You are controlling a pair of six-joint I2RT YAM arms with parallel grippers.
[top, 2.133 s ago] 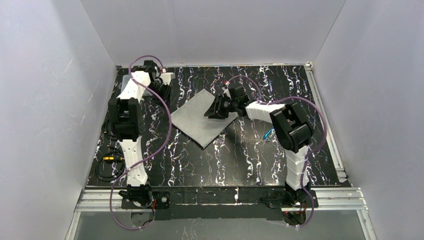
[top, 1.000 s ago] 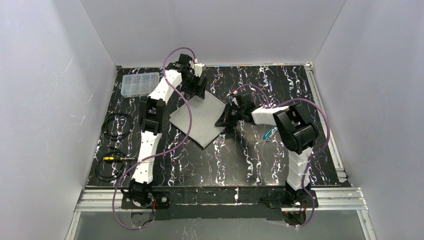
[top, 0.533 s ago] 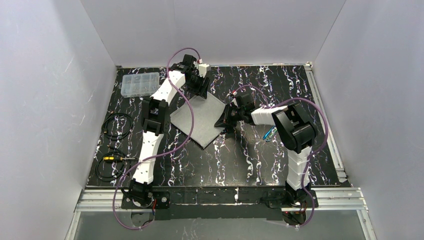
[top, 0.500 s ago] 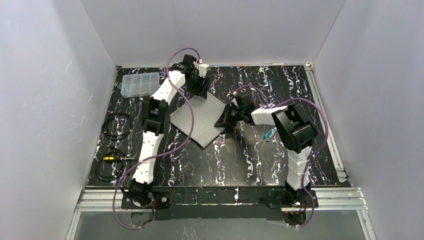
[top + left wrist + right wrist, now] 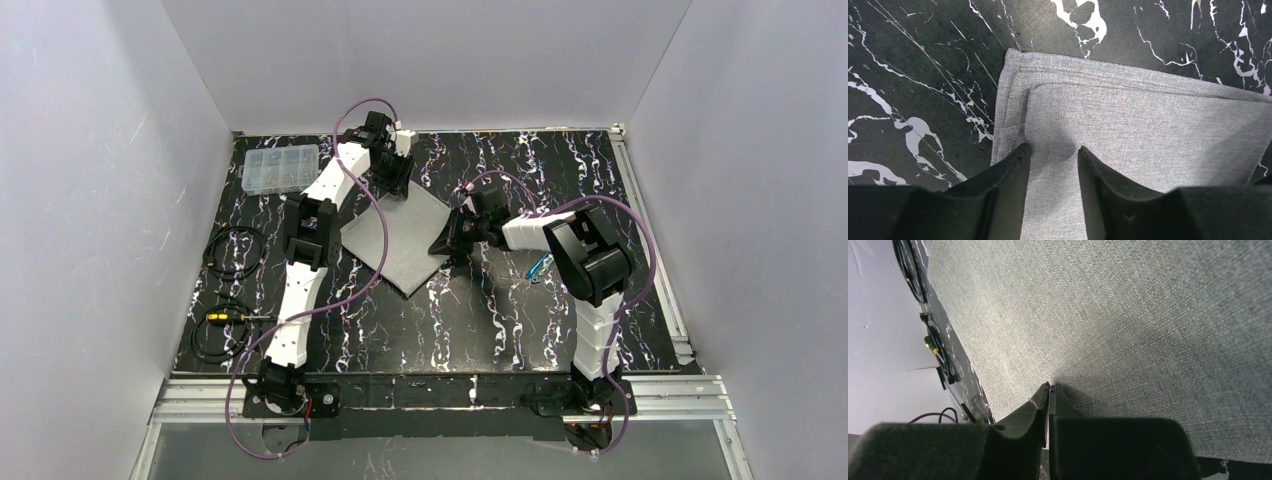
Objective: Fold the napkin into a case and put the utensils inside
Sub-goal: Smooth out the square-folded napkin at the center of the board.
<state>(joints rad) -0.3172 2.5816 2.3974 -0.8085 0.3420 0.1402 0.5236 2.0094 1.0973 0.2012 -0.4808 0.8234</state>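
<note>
The black marble-patterned table (image 5: 500, 330) with white veins fills the floor of the white-walled enclosure. At its centre lies the soft light-grey woven napkin (image 5: 395, 245), folded flat into a layered rectangle and turned diagonally, one corner towards the top of the frame and one towards the right.

The left gripper (image 5: 390, 185), black with two fingers, is at the napkin's upper corner. In the left wrist view its fingers (image 5: 1008, 175) stand partly apart with their tips down on the cloth. The weave between them lies flat, so the claw is released and clasps nothing. Just above the tips the top layer's edge sits a little inside the hemmed edge of the layer beneath.

The right gripper (image 5: 452, 243) is at the napkin's right corner. In the right wrist view its fingers (image 5: 1038, 405) are clenched together, only a thin slit between them, with the tips against the grey cloth. Whether a layer is caught in that slit cannot be told.

A clear plastic compartment box (image 5: 280, 168) sits in the upper left of the table, well apart from the napkin. Coiled black cables (image 5: 235, 252) lie along the left edge.

The slim shiny metal utensils (image 5: 540, 266), one bright blue, lie on the bare table right of the napkin, outside the cloth.
</note>
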